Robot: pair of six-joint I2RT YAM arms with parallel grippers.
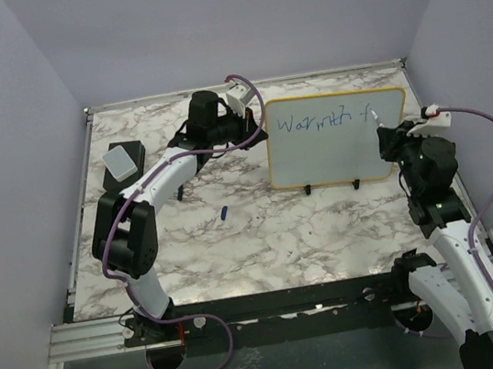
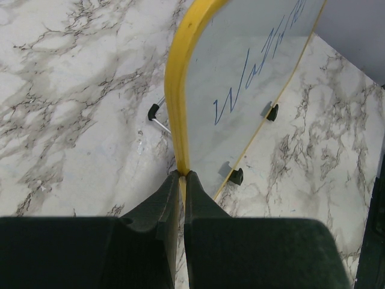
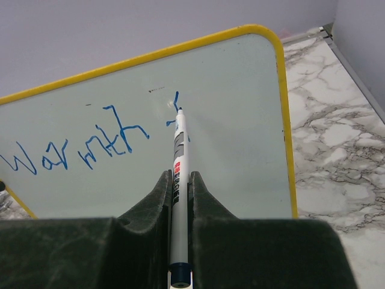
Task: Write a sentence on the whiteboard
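The whiteboard (image 1: 338,147) stands upright on small black feet at the back of the marble table. My left gripper (image 1: 260,135) is shut on its yellow frame (image 2: 178,90) at the left edge, which runs pinched between the fingertips in the left wrist view. My right gripper (image 3: 179,176) is shut on a white marker (image 3: 178,150), and the marker's blue tip touches the board (image 3: 240,132). The sentence (image 3: 78,147) reads "Warmth" in blue, followed by the first strokes of another letter under the tip. In the top view the right gripper (image 1: 383,138) is at the board's right part.
A grey-topped black eraser block (image 1: 122,159) lies at the back left of the table. A small blue marker cap (image 1: 223,213) rests on the marble in front of the board. Purple walls close in the back and both sides.
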